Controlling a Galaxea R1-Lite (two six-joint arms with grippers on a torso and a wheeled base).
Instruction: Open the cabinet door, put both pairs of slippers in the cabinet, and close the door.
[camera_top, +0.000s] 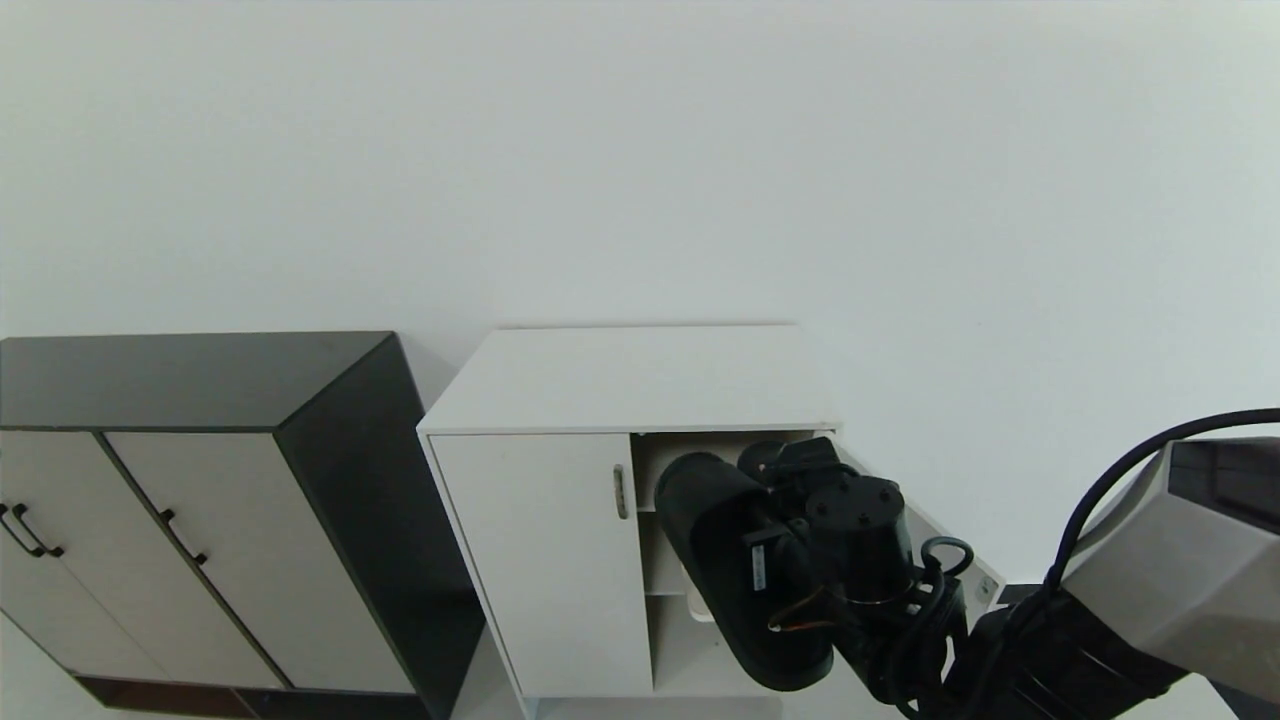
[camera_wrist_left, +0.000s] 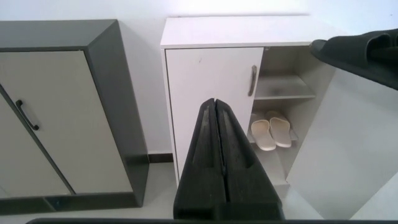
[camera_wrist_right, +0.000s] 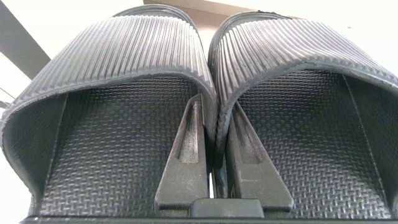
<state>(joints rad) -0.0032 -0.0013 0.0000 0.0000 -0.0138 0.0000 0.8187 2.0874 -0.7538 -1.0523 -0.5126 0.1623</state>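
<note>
Slipper pair (camera_wrist_left: 272, 132) inside cabinet (camera_wrist_left: 211, 81); other pair (camera_top: 740, 570) before it (second cabinet (camera_top: 180, 540) left).

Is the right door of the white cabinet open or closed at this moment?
Open. The right door stands swung outward, so the shelves and a white pair of slippers inside are visible.

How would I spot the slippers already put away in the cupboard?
Find the small white cabinet beside the larger dark-framed cabinet; its right side stands open. On its second shelf down lies a pale cream pair of slippers, side by side. The other pair is black, ribbed and pinched in the right gripper.
</note>
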